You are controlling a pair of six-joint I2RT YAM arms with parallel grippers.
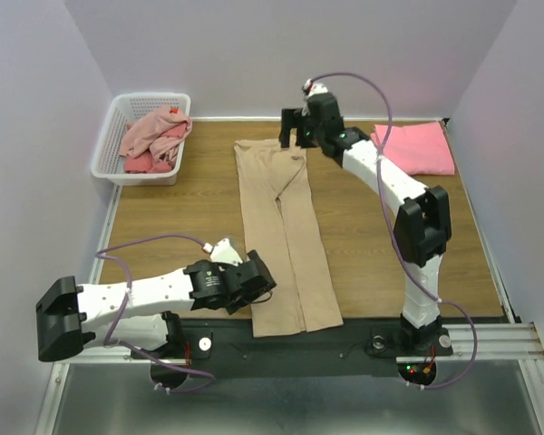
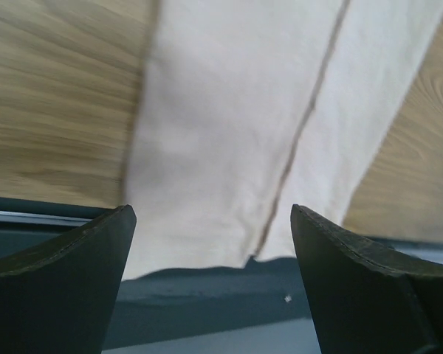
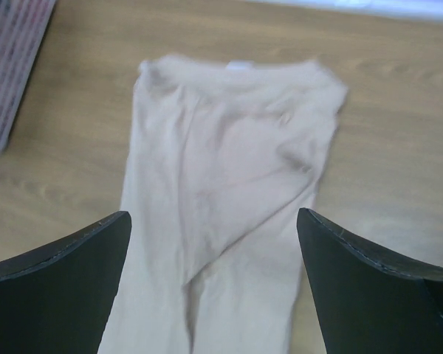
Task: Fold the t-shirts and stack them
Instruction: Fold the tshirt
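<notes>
A pair of beige trousers lies flat in a long narrow strip down the middle of the table, its near end over the table's front edge. My left gripper (image 1: 258,281) is open just left of that near end; the left wrist view shows the cloth's hem (image 2: 229,155) between and beyond the fingers. My right gripper (image 1: 295,129) is open above the strip's far end, which shows in the right wrist view (image 3: 229,169). A folded salmon-pink t-shirt (image 1: 415,148) lies at the far right. Dusty-pink and red shirts (image 1: 154,138) lie crumpled in the basket.
A white lattice basket (image 1: 120,145) stands at the far left corner. A dark metal rail (image 1: 344,340) runs along the table's front edge. Walls close in on three sides.
</notes>
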